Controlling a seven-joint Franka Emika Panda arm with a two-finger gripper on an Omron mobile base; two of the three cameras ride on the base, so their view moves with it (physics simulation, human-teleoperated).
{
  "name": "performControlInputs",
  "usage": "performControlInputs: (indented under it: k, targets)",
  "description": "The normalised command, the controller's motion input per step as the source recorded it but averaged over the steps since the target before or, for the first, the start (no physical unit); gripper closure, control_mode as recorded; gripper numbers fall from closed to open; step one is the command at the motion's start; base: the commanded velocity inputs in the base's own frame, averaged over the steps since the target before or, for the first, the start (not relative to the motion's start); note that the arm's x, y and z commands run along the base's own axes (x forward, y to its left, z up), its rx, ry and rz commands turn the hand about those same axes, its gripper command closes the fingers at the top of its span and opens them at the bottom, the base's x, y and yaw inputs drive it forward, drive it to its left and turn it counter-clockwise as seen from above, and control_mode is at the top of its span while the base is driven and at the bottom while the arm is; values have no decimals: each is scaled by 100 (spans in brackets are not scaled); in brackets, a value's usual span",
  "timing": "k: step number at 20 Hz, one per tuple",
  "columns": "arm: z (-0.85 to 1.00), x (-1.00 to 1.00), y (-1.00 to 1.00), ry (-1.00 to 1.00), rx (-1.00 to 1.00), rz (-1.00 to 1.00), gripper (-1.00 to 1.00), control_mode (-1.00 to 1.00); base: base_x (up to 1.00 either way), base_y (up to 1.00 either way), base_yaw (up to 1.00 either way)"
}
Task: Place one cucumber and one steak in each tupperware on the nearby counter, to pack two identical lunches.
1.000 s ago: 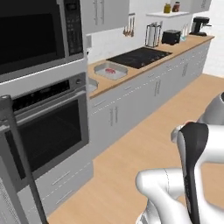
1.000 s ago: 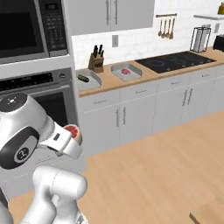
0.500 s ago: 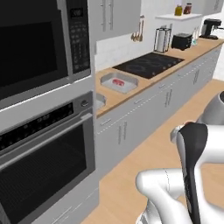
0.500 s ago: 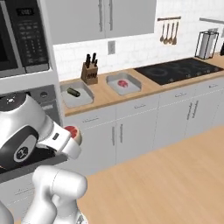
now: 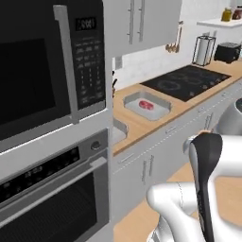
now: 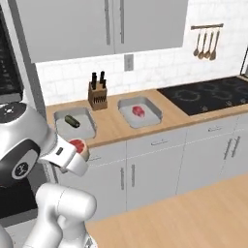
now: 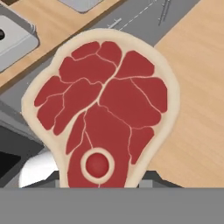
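Gripper (image 6: 80, 149): clamped shut on fat-rimmed steak (image 7: 103, 111), short of the knife block (image 6: 97, 95).
Risk: drop into wrong tupperware (image 6: 140, 112), already holding steak.

open counter (image 6: 114, 127) between both trays; knife block (image 6: 97, 93) behind

Counter (image 6: 116, 127) nearer, view swung left.

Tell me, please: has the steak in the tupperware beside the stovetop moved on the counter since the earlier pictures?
No. The steak lies in the same tupperware, as far from the knife block as before. Only the camera drove along the counter.
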Motion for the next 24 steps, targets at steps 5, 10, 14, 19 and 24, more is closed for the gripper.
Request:
performControlInputs:
  k: [5, 10, 14, 19, 24]
  targets:
    - [0, 0, 0, 0, 0, 0, 100, 100, 100, -52, 40]
    - [0, 0, 0, 0, 0, 0, 100, 100, 100, -20, 54]
    - [-5, 100, 42, 0, 4, 54, 100, -100, 0, 0, 0]
    - [-31, 98, 98, 1, -3, 24, 100, -100, 0, 0, 0]
    - [-70, 54, 100, 3, -12, 18, 100, -100, 0, 0, 0]
